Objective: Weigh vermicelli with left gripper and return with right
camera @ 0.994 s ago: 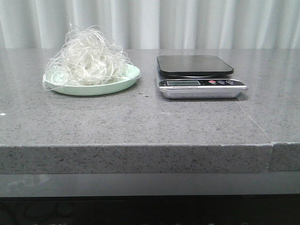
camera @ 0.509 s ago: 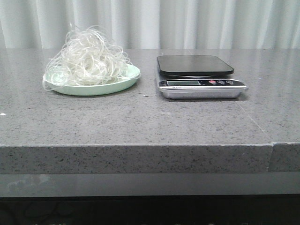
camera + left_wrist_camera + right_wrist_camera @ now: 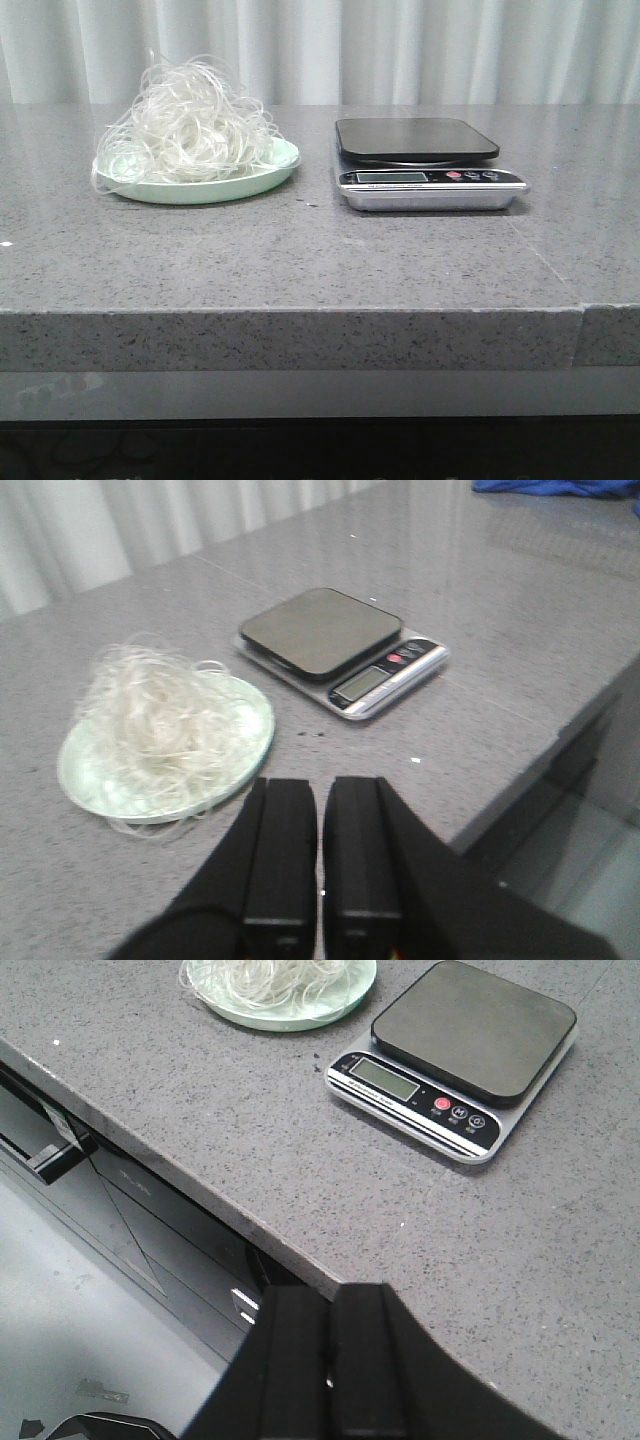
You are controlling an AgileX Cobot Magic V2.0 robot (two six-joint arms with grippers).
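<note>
The vermicelli (image 3: 188, 125), a fluffy nest of thin white strands, sits on a pale green plate (image 3: 283, 163) at the left of the grey counter. It also shows in the left wrist view (image 3: 160, 715) and at the edge of the right wrist view (image 3: 268, 978). A kitchen scale (image 3: 420, 160) with a black platform and silver front stands to its right, with nothing on it. My left gripper (image 3: 320, 790) is shut and empty, above the counter short of the plate. My right gripper (image 3: 330, 1300) is shut and empty, over the counter's front edge. Neither gripper shows in the front view.
The counter's front edge (image 3: 300, 310) runs across the front view, with a seam at the right (image 3: 580, 310). Drawer fronts with a handle (image 3: 60, 1150) lie below the edge. Pale curtains (image 3: 400, 50) hang behind. A blue cloth (image 3: 560, 486) lies at the far side.
</note>
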